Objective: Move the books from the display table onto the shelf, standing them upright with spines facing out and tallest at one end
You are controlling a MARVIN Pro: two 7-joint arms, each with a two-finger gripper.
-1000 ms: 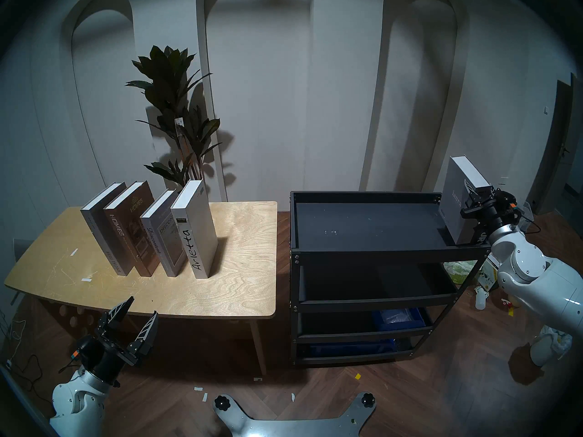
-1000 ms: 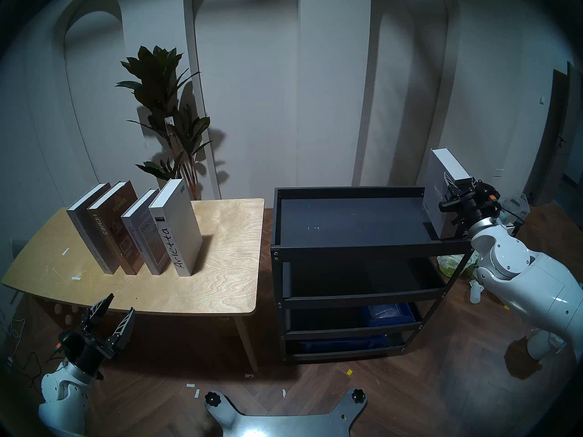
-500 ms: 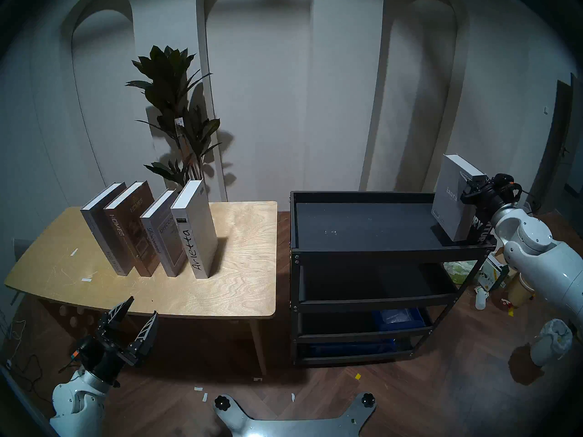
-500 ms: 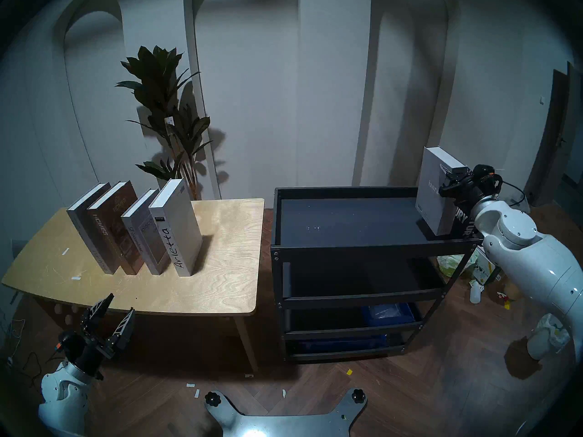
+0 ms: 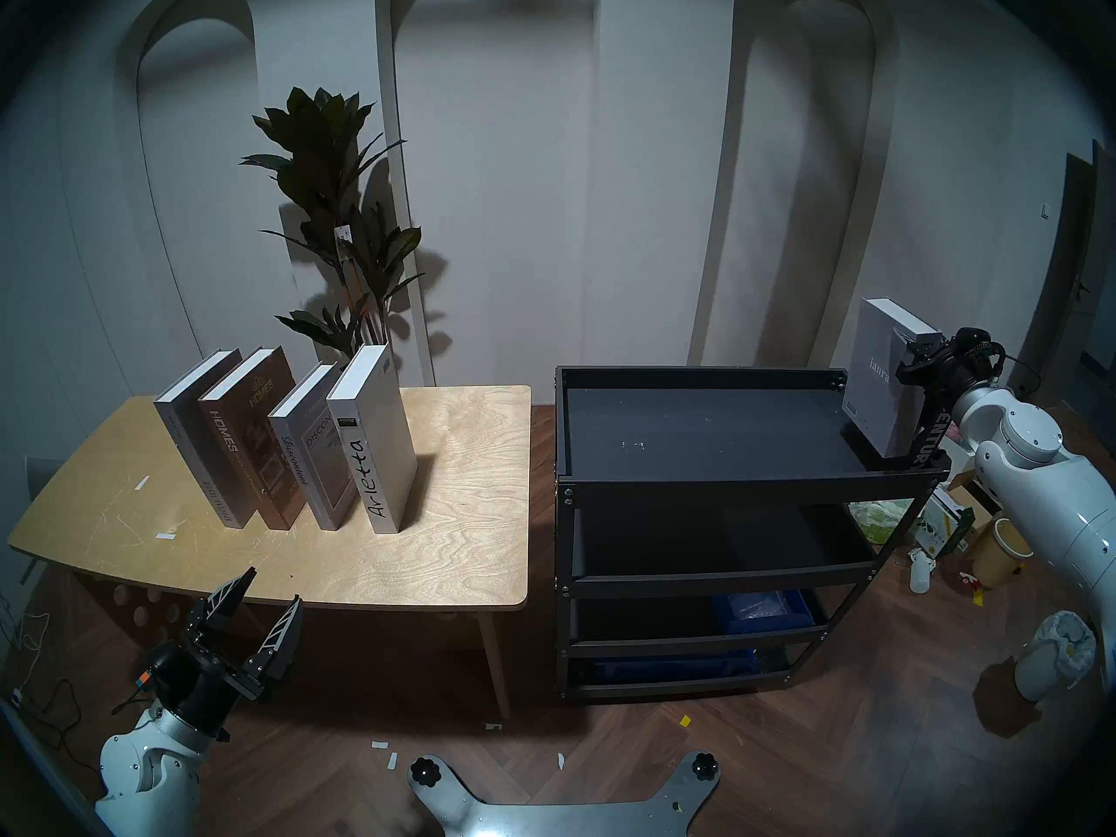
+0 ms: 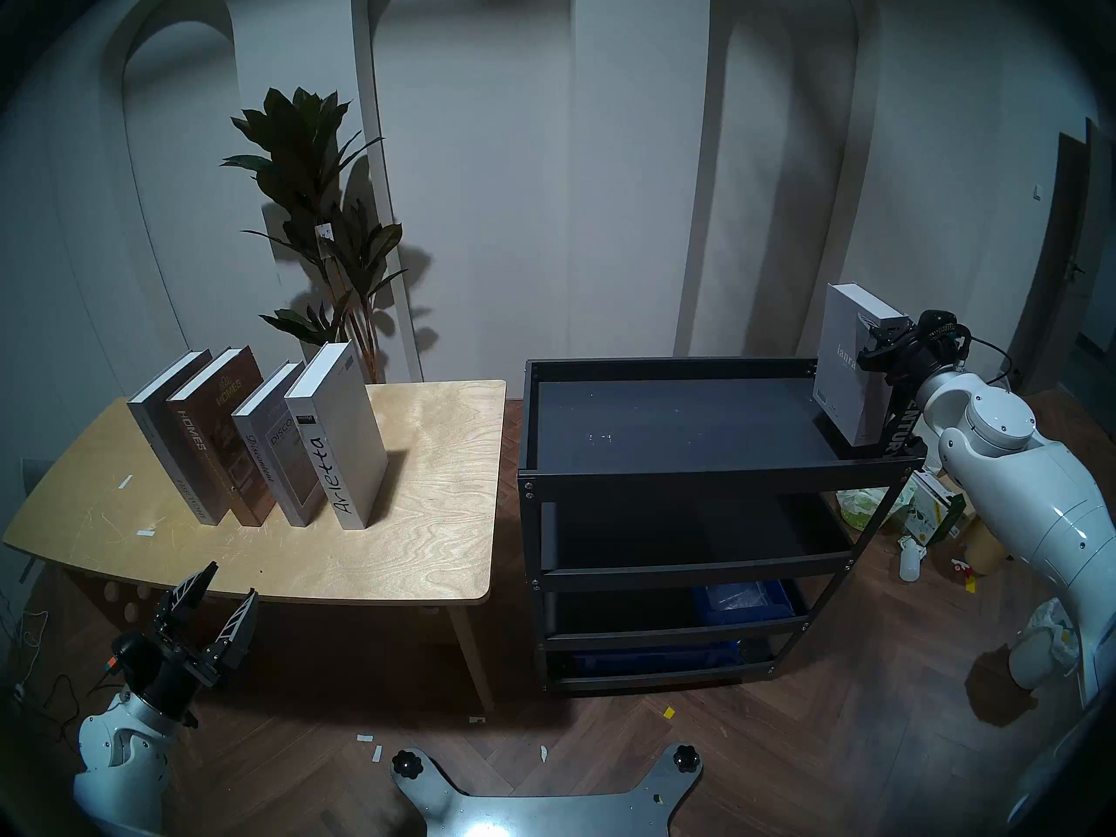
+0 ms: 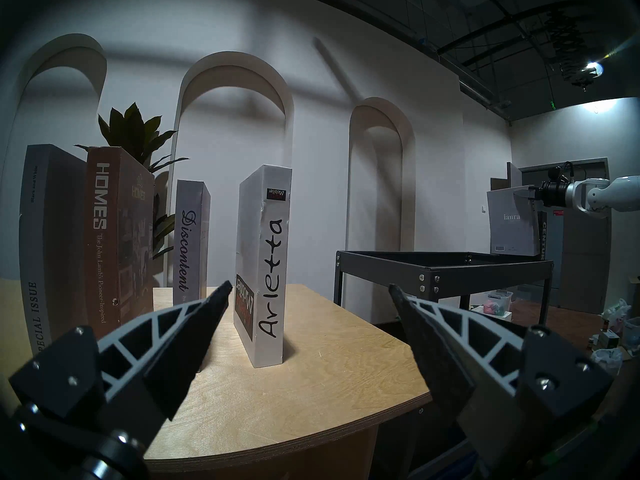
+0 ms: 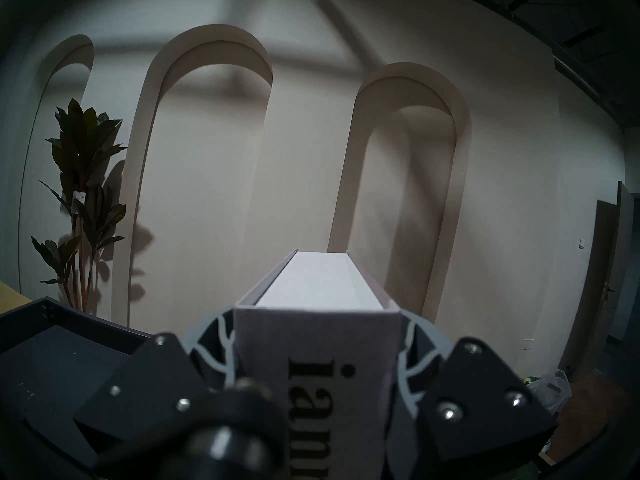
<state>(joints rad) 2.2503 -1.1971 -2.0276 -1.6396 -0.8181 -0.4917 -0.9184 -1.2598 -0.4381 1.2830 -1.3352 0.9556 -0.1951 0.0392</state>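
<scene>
We are seating the grey "ianra" book (image 5: 875,383), clamped in our right gripper (image 5: 912,358), at the black rack's (image 5: 694,479) three-o'clock end beside "CENTURY" (image 5: 924,440); next, lower and release. Left gripper (image 5: 256,600) spread, idle.

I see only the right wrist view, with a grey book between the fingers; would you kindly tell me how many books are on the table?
Observer: Four books stand on the table.
Operator: Is anything else on the shelf?
Observer: A black book stands at the top level's right end, just right of the grey book.
Operator: And the left fingers?
Observer: Spread open, empty, near the table's front edge.
</scene>
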